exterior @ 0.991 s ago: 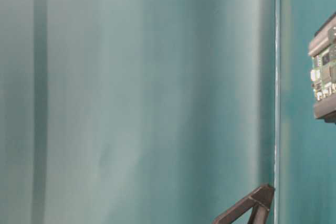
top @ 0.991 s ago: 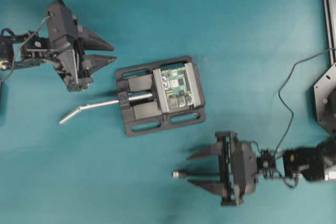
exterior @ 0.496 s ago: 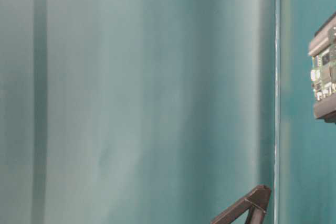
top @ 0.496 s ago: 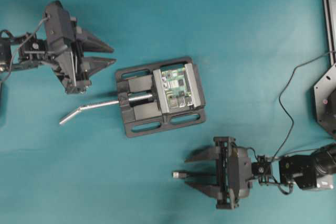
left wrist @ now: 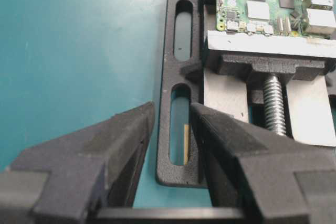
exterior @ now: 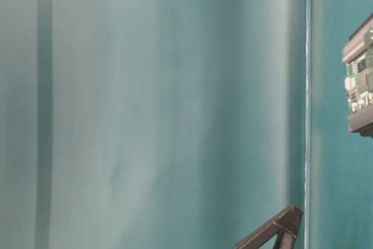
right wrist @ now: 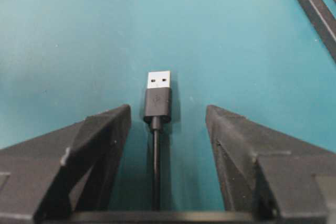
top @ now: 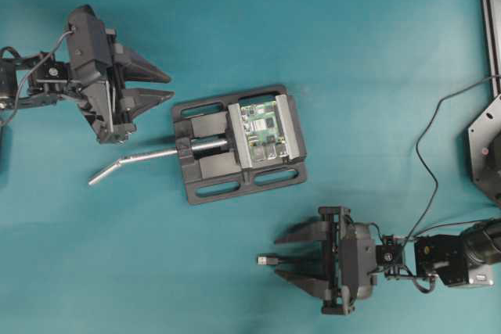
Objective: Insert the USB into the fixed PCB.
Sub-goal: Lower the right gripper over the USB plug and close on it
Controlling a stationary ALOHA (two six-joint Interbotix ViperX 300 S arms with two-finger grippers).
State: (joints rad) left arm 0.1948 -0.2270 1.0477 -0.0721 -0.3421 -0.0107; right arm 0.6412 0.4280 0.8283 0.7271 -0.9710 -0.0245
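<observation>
Overhead you see the vise [top: 235,142] mid-frame gripping the PCB [top: 263,129], left gripper [top: 160,86] spread upper left, right gripper [top: 280,256] spread lower right, while the right wrist view shows the USB [right wrist: 158,94] untouched between its fingers.

Both arms matte black, blocky housings. Left gripper [top: 160,87]: two wedge-shaped fingers tapering to points, boxy black body behind, thin black wire looping over top, small silver screws glinting at wrist. Right gripper [top: 283,254]: same wedge fingers, ribbed rail block, cylindrical black motor segment behind, tangle of thin black wires at joint. Wrist views: finger [right wrist: 100,145] surfaces rough, grainy black plastic, edges slightly worn grey.
</observation>
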